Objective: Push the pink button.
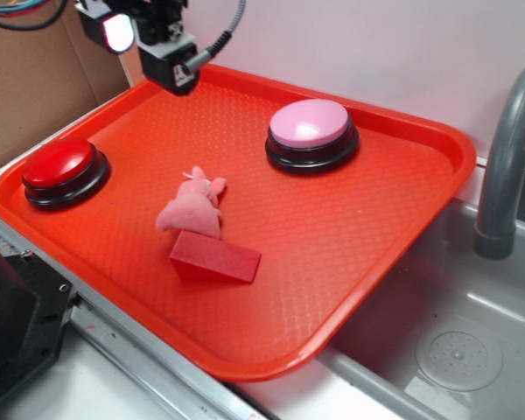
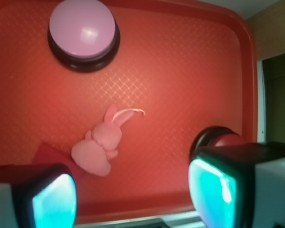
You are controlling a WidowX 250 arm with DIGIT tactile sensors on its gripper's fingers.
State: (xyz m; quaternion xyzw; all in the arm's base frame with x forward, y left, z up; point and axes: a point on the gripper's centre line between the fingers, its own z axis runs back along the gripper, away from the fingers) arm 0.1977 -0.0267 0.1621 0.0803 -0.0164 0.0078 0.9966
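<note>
The pink button [image 1: 310, 123] has a glossy light pink dome on a black base and sits at the back right of the red tray [image 1: 394, 219]. In the wrist view it [image 2: 82, 29] is at the top left. My gripper [image 1: 136, 31] hangs high above the tray's back left corner, well to the left of the pink button and apart from it. In the wrist view my gripper [image 2: 133, 194] is open and empty, its two pads glowing cyan at the bottom corners.
A red-topped button [image 1: 61, 166] sits at the tray's left edge. A small pink plush toy [image 1: 192, 206] and a red block [image 1: 215, 257] lie mid-tray. A grey sink basin [image 1: 455, 350] and faucet [image 1: 503, 157] are to the right. Cardboard [image 1: 26, 79] stands at the back left.
</note>
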